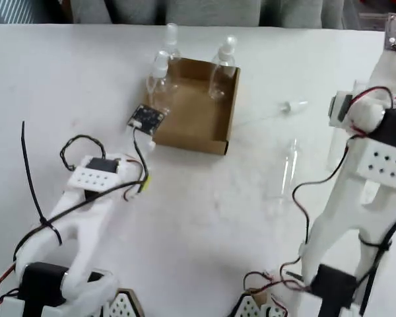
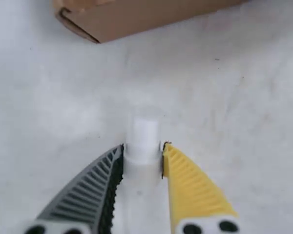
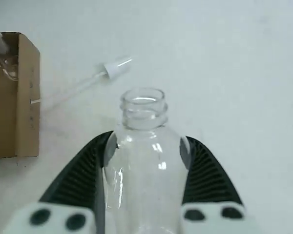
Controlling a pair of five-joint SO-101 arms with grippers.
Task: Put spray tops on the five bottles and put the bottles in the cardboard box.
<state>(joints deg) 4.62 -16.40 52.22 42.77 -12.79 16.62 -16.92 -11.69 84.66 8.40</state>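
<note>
1. Off near-left corner of open brown cardboard box [image 1: 191,142]: left gripper [image 2: 142,150], grey and yellow ribbed fingers [image 2: 185,180] clamped either side of small white plastic spray top [image 2: 145,130], low over white table [image 1: 204,218].
2. Right of box, well apart from it: right gripper [image 3: 149,144], black ribbed fingers [image 3: 205,170] closed around shoulder of clear plastic bottle [image 3: 144,109]; bottle's neck open, pointing away from arm.
3. Between box and that held bottle, on table: loose white spray cap with thin clear dip tube [image 1: 294,105], lying flat, tube's tip touching box's right wall.
4. Right of box, nearer the arms than loose cap: second clear bottle on its side [image 1: 290,165], apart from both grippers.
5. Inside box, far right corner: upright clear bottle with white sprayer fitted [image 1: 223,63].
6. At box's far left corner, apparently inside: upright capped clear bottle [image 1: 160,76].
7. Just behind that one: upright clear bottle inside box [image 1: 171,41]; fitted or bare neck, cannot tell.
</note>
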